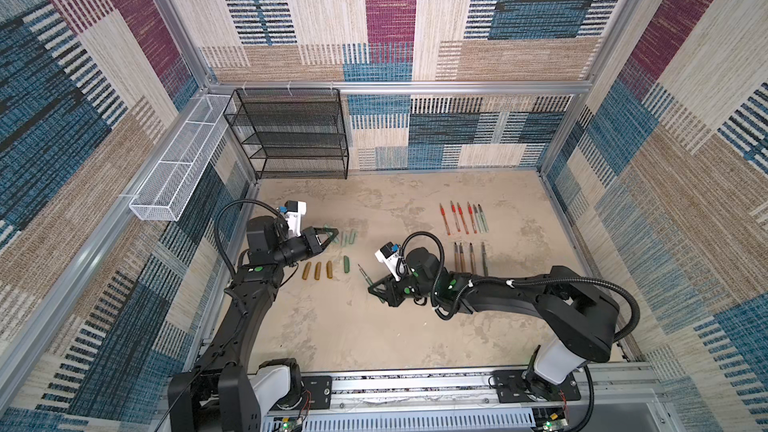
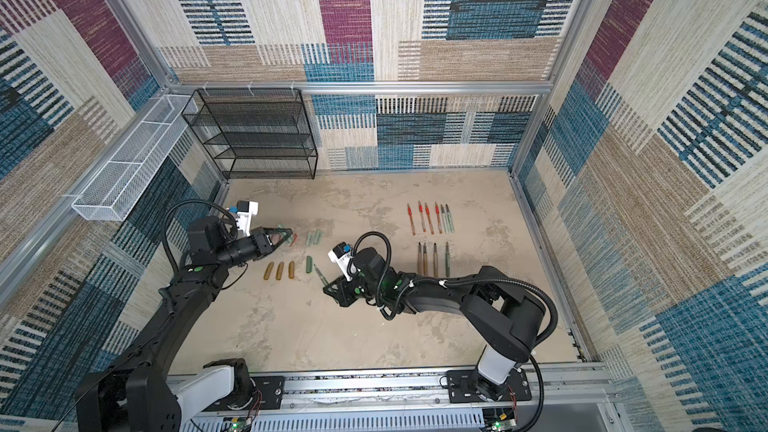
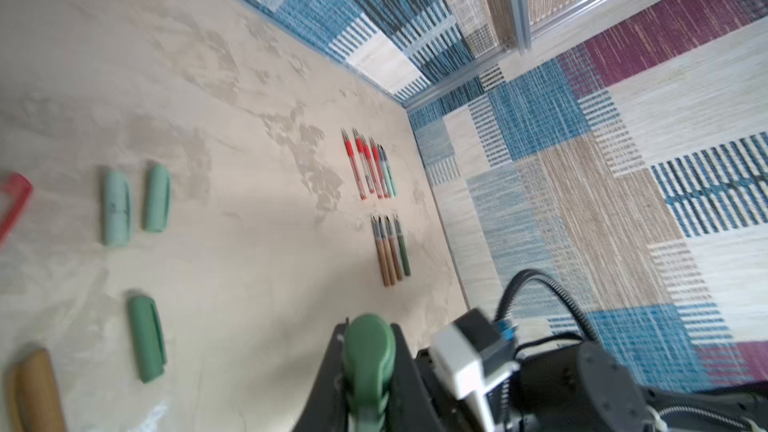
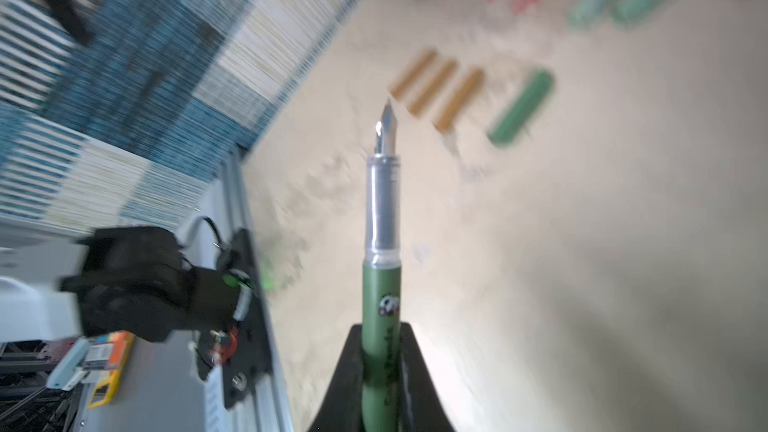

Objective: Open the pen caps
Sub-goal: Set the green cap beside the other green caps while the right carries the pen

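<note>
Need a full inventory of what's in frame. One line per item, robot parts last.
Bronze-gold plastic pen caps: three, bronze-gold, in a row on the table's left.
Loose dark green plastic cap: one, beside the bronze row.
Held dark green plastic cap: one, in the left gripper.
Pale mint plastic caps: two, side by side, behind the loose green cap.
Red plastic cap: at least one, at the left gripper's tip; total unclear.
Back row of uncapped pens: six, four red and two mint, table's right.
Front row of uncapped pens: four, three bronze and one dark green.
Dark green nibbed pen barrel: one, in the right gripper.
Black wire-mesh shelf rack: one, against the back wall.
White wire-mesh basket: one, on the left wall.
Beige mottled tabletop: one.
Left gripper: shut on the cap.
Right gripper: shut on the barrel.
</note>
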Available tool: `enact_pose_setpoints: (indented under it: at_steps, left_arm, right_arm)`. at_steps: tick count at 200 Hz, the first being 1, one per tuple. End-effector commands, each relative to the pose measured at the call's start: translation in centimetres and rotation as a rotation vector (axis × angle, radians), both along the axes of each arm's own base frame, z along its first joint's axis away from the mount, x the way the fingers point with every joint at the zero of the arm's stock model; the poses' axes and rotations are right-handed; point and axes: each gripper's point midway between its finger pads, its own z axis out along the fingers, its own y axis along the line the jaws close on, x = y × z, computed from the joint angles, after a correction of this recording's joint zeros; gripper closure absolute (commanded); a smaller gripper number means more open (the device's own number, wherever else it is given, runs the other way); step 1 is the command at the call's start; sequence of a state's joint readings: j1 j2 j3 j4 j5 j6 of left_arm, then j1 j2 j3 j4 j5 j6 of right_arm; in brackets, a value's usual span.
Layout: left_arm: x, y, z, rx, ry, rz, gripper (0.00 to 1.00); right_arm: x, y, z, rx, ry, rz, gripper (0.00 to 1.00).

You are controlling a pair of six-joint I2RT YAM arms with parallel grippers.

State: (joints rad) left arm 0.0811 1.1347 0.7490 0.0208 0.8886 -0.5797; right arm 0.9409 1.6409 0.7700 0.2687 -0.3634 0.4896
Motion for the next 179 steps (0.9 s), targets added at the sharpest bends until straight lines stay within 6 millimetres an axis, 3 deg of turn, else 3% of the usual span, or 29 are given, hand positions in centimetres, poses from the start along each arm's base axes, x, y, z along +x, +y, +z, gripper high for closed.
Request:
enact_pose_setpoints:
  at_steps: [1,48,78,118,165,179]
  left_arm:
    - [1.6,1.4,1.0,0.03,-0.037,0.073,1.0]
    - [2.0,1.1,-0.3,0.032,0.013,0.06,1.0]
    - [1.4,-0.8,-2.2,0.05,0.052,-0.005,1.0]
    - [-0.1,-4.7,-7.0,0.143,0.157,-0.117,1.0]
    - [-0.7,-6.3,-12.7,0.271,0.309,-0.128,1.0]
    - [-0.5,-5.9,-14.1,0.344,0.342,-0.104,1.0]
  right_arm:
    - [-0.8,-1.7,-0.2,0.006,0.014,-0.042,1.0]
    - [-0.6,-4.3,0.8,-0.02,-0.042,-0.12,1.0]
    - [0.9,-6.6,1.6,-0.068,-0.063,-0.233,1.0]
    - [2.9,-11.7,3.0,-0.118,-0.087,-0.444,1.0]
    - [3.7,-17.4,5.2,-0.112,-0.115,-0.614,1.0]
    - [3.5,-18.5,6.2,-0.102,-0.129,-0.638,1.0]
